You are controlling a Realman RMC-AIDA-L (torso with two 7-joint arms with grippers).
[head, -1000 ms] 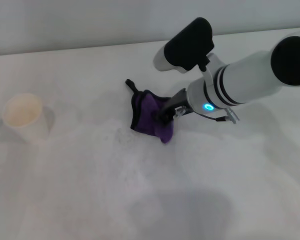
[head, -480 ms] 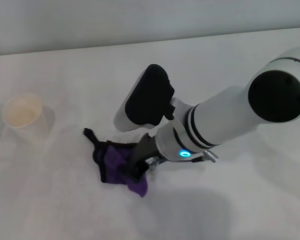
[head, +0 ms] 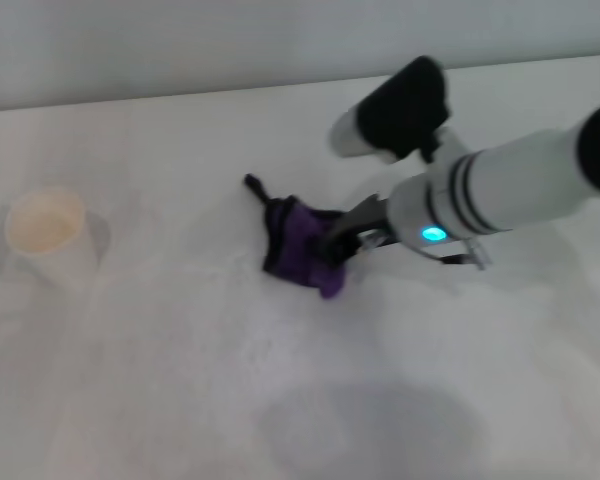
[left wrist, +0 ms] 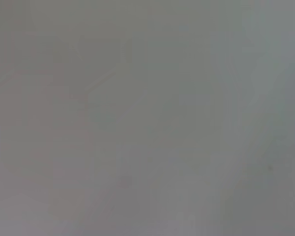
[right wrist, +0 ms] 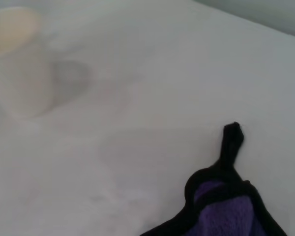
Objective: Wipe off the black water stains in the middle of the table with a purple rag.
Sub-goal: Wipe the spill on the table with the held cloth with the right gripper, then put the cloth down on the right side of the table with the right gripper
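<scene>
The purple rag (head: 298,246), bunched with black edging and a black loop tab, lies on the white table (head: 180,380) near its middle. My right gripper (head: 338,240) is shut on the purple rag and presses it to the tabletop. The rag also shows in the right wrist view (right wrist: 221,209), its black tab pointing away. No black water stains show on the table in any view. My left gripper is out of view; the left wrist view shows only plain grey.
A white paper cup (head: 48,235) stands at the table's left side; it also shows in the right wrist view (right wrist: 12,59). The table's far edge (head: 180,98) meets a grey wall.
My right arm swept the rag toward me and to the left half a second ago, then back away and to the right to about where it began.
</scene>
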